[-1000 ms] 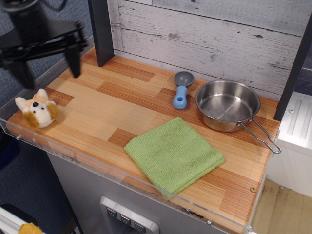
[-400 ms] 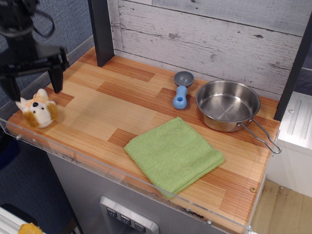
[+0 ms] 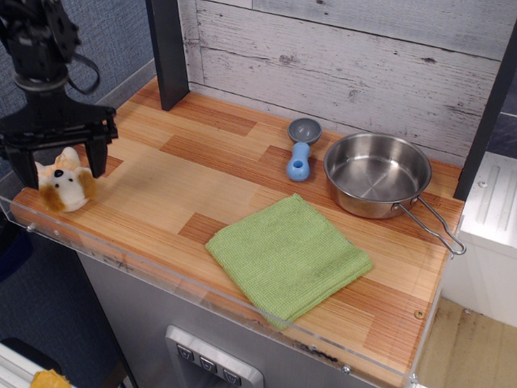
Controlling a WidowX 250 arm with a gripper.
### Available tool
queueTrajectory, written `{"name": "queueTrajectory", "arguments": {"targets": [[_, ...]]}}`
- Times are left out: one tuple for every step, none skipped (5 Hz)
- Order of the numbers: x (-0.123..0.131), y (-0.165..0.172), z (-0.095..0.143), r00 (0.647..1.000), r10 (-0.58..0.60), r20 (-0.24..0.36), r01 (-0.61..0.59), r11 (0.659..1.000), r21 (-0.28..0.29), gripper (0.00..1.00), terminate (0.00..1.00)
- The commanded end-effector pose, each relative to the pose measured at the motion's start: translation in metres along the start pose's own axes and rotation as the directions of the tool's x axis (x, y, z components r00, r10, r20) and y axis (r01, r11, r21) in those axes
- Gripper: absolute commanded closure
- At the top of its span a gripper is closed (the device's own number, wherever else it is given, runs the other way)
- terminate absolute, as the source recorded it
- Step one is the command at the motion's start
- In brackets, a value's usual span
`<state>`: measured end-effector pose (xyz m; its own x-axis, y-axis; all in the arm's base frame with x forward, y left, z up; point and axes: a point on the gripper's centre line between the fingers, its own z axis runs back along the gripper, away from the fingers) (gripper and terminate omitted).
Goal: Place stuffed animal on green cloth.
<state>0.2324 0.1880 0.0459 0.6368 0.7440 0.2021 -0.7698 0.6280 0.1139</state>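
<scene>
The stuffed animal, a small white and orange-brown plush with pointed ears, sits at the far left front of the wooden counter. My black gripper is open and straddles it from above, one finger to its right and the other at its left by the counter's edge. The fingers are not closed on the plush. The green cloth, a folded lime-green towel, lies flat near the front edge, well to the right of the plush.
A steel pan with a wire handle stands at the back right. A blue and grey scoop lies left of the pan. A dark post rises at the back left. A clear plastic lip runs along the counter's front edge.
My gripper has come down and moved slightly left, from above the counter's back left to around the stuffed animal. The plush and cloth have not moved.
</scene>
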Motion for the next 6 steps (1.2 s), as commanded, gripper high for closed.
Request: {"name": "queueTrajectory", "arguments": {"targets": [[0.011,0.01,-0.01,1.0,0.018,0.016,-0.018,1.0,0.025,0.0,0.0],[0.015,0.015,-0.017,1.0,0.022,0.015,-0.023,0.999,0.04,0.0,0.0],[0.014,0.01,-0.02,1.0,0.004,0.015,-0.005,1.0,0.028,1.0,0.0],[0.013,0.005,-0.017,1.0,-0.015,0.025,0.014,1.0,0.011,1.0,0.0],[0.01,0.0,-0.012,0.999,-0.024,0.022,0.024,1.0,-0.01,1.0,0.0],[0.01,-0.009,-0.004,0.999,-0.049,0.022,0.05,0.998,-0.035,1.0,0.0]]}}
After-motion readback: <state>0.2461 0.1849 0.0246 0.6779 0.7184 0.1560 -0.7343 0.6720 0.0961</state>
